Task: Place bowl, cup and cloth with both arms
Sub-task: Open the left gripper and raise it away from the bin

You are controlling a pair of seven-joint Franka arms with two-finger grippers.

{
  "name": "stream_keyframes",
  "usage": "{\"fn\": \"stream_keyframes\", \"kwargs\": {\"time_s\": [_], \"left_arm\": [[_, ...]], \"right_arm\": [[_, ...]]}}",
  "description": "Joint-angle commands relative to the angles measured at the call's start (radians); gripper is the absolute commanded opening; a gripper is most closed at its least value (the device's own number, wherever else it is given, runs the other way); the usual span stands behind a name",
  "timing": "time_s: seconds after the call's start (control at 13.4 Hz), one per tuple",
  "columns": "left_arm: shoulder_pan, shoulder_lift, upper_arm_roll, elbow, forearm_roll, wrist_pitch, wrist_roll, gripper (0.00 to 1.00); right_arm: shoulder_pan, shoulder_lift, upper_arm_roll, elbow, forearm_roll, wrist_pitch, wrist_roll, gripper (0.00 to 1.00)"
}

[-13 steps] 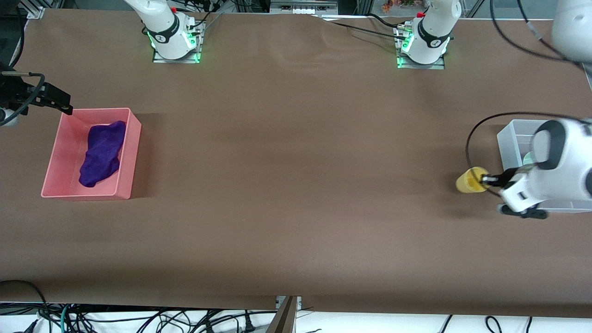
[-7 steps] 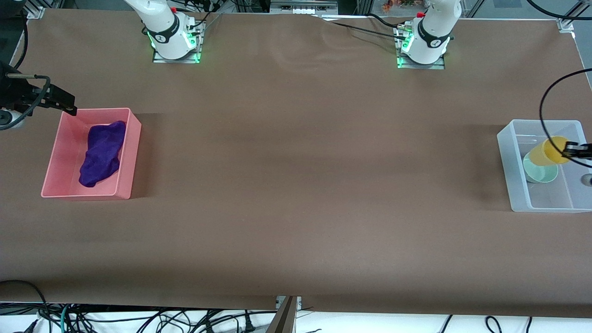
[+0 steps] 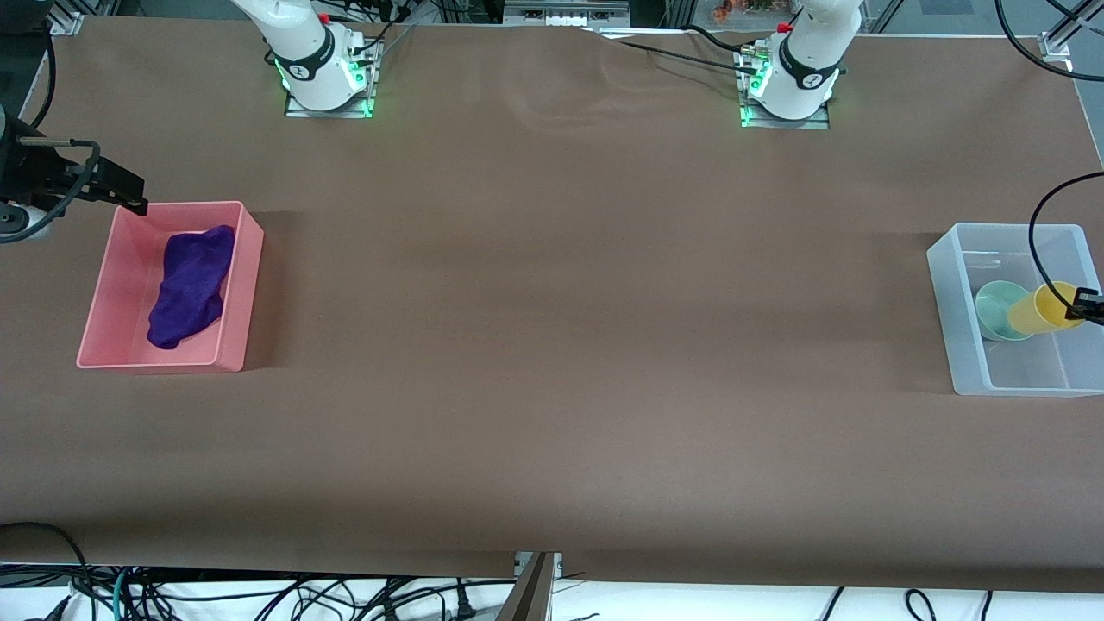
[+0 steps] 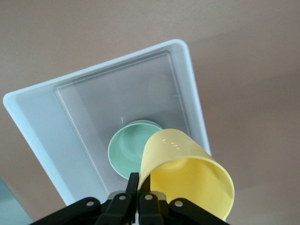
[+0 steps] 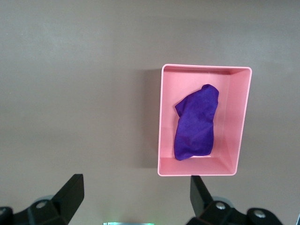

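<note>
So the left gripper (image 4: 138, 187) was up over the clear bin (image 3: 949, 285) at the left arm's end of the counter (image 3: 552, 345), fingers pinched tight on the rim of the yellow cup (image 3: 1045, 308), which hung tilted over the bin. The mint-green bowl (image 3: 998, 312) sat on the bin's floor right under it. Over at the right arm's end, the purple cloth (image 3: 190, 285) lay in the pink bin (image 3: 233, 285). The right gripper (image 5: 136, 197) just waited above that end, fingers spread wide, holding nothing.
</note>
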Motion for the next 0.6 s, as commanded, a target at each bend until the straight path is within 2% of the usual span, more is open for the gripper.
{"fn": "stream_keyframes", "kwargs": {"time_s": [0.0,0.45,0.52], "left_arm": [[0.038,0.009,-0.012,-0.054,0.025,0.090,0.033,0.00],[0.094,0.049,-0.012,-0.088,0.012,0.132,0.113,0.00],[0.092,0.054,-0.012,-0.087,0.012,0.152,0.113,0.30]], "right_arm": [[0.001,-0.005,0.001,0.004,0.013,-0.012,0.017,1.00],[0.001,-0.007,0.001,0.004,0.013,-0.013,0.017,1.00],[0.001,-0.005,0.001,0.004,0.013,-0.013,0.017,1.00]]}}
